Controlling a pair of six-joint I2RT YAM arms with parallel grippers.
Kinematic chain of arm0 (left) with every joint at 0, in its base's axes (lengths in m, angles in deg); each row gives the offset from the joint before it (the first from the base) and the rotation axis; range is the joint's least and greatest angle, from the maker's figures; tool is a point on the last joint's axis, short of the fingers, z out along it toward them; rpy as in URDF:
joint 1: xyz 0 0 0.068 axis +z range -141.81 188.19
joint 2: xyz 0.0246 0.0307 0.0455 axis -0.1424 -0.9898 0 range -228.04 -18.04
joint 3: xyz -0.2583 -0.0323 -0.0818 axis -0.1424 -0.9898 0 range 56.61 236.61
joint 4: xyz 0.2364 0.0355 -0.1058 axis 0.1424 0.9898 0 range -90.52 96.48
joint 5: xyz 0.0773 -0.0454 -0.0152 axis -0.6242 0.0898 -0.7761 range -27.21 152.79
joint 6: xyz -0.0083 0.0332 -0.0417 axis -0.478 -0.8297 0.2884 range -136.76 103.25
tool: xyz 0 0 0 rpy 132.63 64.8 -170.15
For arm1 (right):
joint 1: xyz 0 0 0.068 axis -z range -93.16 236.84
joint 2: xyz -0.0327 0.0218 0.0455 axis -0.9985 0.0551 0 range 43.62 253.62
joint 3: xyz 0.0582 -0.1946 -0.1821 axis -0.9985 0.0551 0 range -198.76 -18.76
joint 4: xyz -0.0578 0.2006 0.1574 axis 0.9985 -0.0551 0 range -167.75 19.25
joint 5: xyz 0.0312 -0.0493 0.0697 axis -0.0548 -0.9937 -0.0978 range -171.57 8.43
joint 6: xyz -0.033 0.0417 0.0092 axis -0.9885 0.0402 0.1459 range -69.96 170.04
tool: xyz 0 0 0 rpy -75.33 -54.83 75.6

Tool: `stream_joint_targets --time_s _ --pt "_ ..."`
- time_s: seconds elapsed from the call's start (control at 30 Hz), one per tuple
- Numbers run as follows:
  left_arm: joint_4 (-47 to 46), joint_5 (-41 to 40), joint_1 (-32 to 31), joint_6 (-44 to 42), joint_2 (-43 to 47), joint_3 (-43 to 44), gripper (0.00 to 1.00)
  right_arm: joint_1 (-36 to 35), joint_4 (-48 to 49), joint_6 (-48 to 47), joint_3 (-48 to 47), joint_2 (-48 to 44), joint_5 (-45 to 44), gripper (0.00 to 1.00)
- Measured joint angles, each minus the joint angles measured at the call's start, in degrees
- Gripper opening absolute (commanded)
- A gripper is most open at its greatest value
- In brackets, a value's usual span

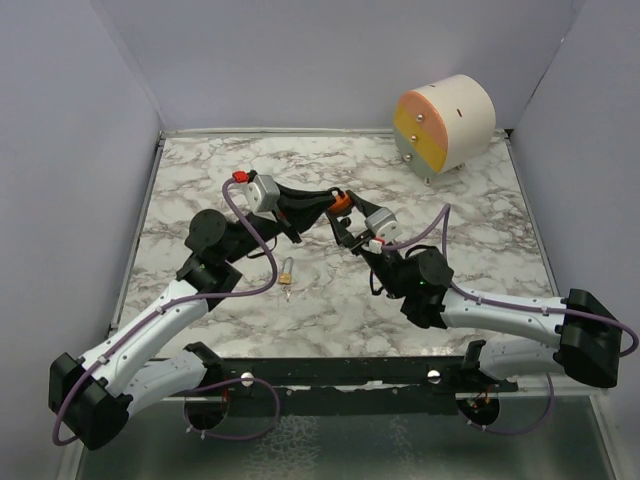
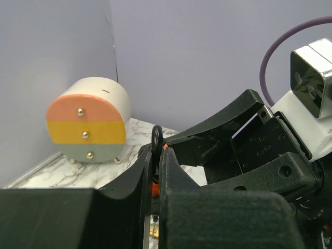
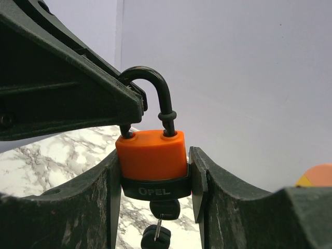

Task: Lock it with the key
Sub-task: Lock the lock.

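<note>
- The orange padlock is mid-frame in the right wrist view. It is held up off the marble table, where the two arms meet at the centre of the overhead view.
- The right pincer is clamped on the padlock's body from both sides. The left pincer is pinched shut on the black shackle, reaching in from the upper left.
- A black-headed key sticks out of the padlock's underside, and a spare key dangles below it at the lower edge.
- I can't tell whether the shackle's left leg is pressed fully home. If it isn't, turning the key would lock nothing.
- Neither pincer is free for the key. If the left one lets go, the padlock could tip, since only its flat sides would be squeezed.
- The key is small and tucked low between the right fingers. A clumsy grab could knock the spare key or pull the key out rather than turn it.
</note>
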Motion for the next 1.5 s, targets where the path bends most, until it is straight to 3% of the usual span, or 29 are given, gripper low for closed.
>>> stream_joint_targets --time_s 0.53,0.8,1.2,1.5 --pt "-5.64 -0.35 0.04 0.57 -1.64 -2.67 0.00 0.31 -1.70 -0.90 -0.33 0.17 0.02 0.01" --pt "-10.73 -0.79 0.83 0.81 -1.90 -4.00 0.00 0.55 -3.30 -1.70 -4.87 1.99 0.90 0.01" --pt "-19.76 -1.77 1.51 0.57 -3.63 -5.75 0.00 1.46 -10.82 -1.05 -10.56 2.29 3.23 0.01" --pt "-28.11 -1.73 2.29 0.46 -9.92 -8.85 0.00 2.97 -16.17 -0.52 -11.50 3.17 1.77 0.01"
